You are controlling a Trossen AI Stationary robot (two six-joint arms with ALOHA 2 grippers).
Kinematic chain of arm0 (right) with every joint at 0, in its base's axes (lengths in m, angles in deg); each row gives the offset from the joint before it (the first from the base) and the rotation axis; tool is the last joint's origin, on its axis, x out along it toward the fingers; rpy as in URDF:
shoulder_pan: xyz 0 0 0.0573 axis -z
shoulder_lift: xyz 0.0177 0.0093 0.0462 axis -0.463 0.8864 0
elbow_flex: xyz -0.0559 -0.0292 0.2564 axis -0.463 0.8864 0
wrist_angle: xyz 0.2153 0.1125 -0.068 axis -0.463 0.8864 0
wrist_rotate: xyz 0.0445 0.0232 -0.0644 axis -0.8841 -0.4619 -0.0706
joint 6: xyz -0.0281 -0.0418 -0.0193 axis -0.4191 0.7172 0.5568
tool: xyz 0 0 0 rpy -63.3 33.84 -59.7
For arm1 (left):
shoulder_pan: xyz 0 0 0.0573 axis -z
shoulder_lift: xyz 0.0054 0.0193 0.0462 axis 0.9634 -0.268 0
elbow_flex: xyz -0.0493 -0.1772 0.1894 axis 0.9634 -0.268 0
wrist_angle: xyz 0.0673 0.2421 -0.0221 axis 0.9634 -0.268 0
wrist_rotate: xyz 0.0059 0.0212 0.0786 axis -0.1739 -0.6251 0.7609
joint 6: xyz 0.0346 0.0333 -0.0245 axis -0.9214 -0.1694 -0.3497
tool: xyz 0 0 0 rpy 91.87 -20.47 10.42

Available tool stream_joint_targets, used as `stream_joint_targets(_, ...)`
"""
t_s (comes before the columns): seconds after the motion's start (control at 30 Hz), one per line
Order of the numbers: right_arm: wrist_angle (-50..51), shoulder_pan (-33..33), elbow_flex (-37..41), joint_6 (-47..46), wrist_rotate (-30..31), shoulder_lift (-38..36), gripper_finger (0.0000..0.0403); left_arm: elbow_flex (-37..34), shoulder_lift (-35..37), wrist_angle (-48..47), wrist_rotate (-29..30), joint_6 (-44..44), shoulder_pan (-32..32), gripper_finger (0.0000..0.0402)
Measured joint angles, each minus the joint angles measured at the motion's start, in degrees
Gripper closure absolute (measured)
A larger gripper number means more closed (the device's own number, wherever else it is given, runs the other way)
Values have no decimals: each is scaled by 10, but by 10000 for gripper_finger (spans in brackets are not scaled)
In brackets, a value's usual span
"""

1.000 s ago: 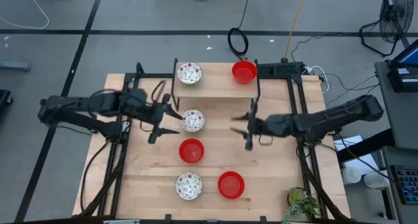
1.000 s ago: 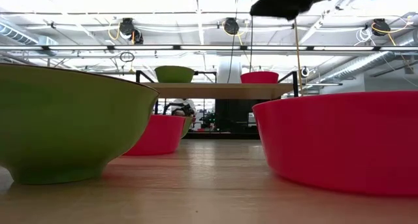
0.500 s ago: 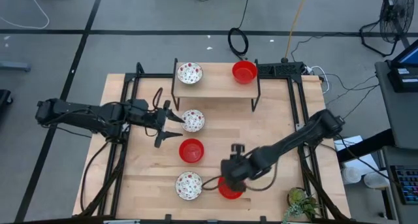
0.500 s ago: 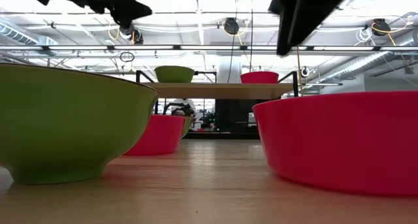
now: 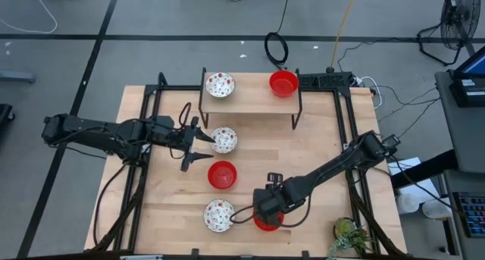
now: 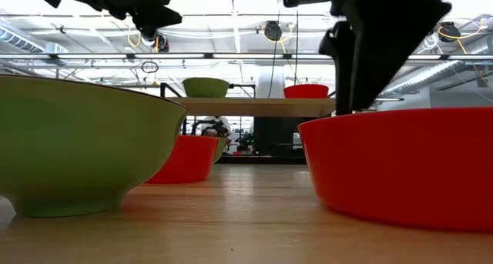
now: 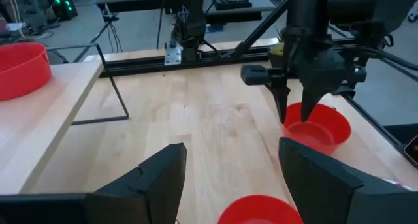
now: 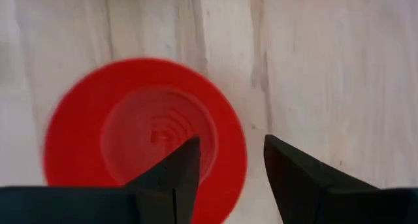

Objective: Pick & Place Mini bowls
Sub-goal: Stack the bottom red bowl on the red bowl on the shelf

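One red bowl (image 5: 267, 220) lies mostly hidden beneath right end effector (image 5: 264, 207).

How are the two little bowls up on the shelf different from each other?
The left shelf bowl is white with small red speckles; the right shelf bowl is plain red all over. The speckled one sits near the shelf's left end, the red one near its right end. Both are round, upright, look the same size, and neither is touched by a gripper.
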Motion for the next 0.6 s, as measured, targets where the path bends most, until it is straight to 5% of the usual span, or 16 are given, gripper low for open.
stream_joint_targets(0.6, -17, 4, 75, -16, -32, 0, 249, 0, 0, 0, 0, -13, 0, 156)
